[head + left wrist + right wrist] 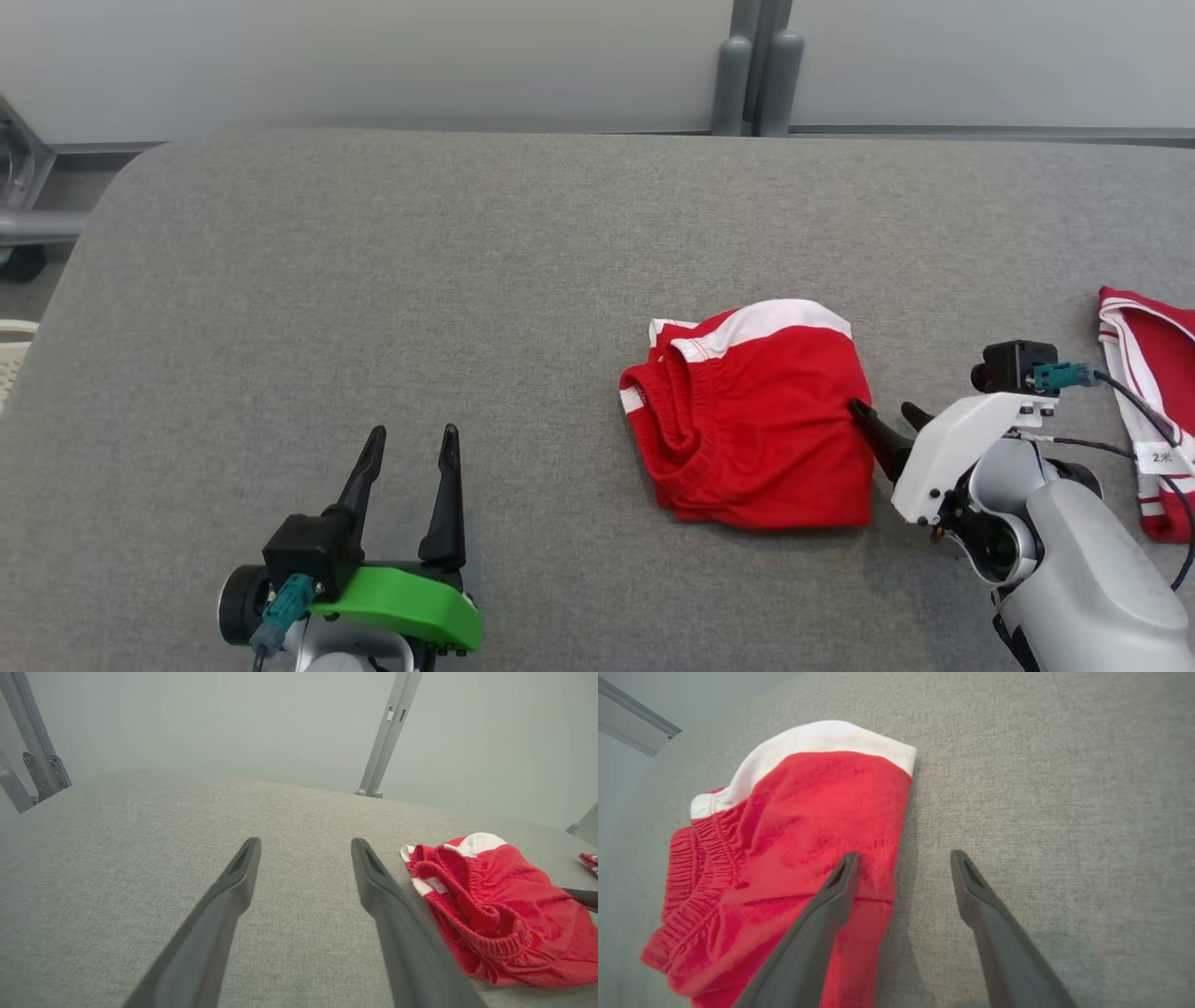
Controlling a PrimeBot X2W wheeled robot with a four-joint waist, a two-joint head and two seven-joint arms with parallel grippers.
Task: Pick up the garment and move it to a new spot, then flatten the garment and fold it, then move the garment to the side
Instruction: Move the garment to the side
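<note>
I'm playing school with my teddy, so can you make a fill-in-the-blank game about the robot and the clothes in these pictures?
1. The folded garment is mostly ___ with a white band.
2. It lies on a ___ fabric-covered table.
3. The right gripper sits at the garment's edge with its jaws ___.
4. The left gripper has a bright ___ cover behind its fingers.
Missing words: red; grey; open; green.

Folded red garment (761, 425) with white trim, lying flat on the grey surface (373, 280)
</note>
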